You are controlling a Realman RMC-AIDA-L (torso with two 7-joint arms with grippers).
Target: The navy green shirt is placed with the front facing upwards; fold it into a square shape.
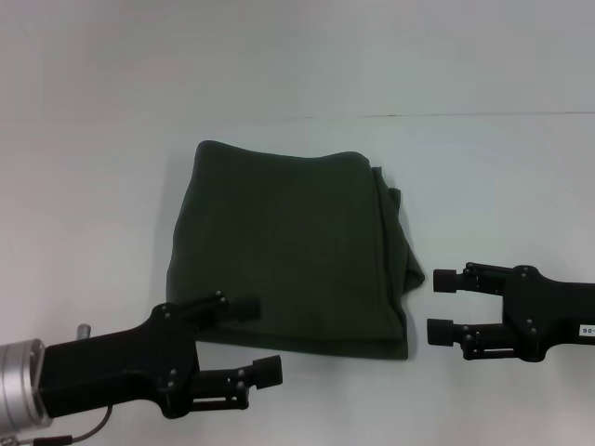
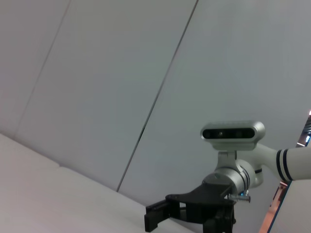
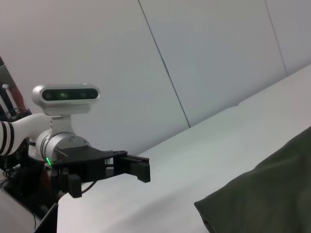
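Olive-green cotton lies folded in the middle of the white table: the shirt is already a compact, roughly square bundle, its lettering and neck label folded out of sight. Stacked layers show along its near edge and its right side, where the cloth bunches a little and bulges outward. By the look of it the folding is essentially done — what might remain is only tidying that uneven right edge, if anything.

One shirt, two grippers, nothing else on the table. The left gripper hovers at the bundle's near-left corner, its jaws apart and holding nothing; one fingertip overlaps the cloth's edge in the head view, though whether it touches I cannot tell. The right gripper sits just beside the shirt's near-right corner, clear of the cloth — jaws likewise apart and empty.
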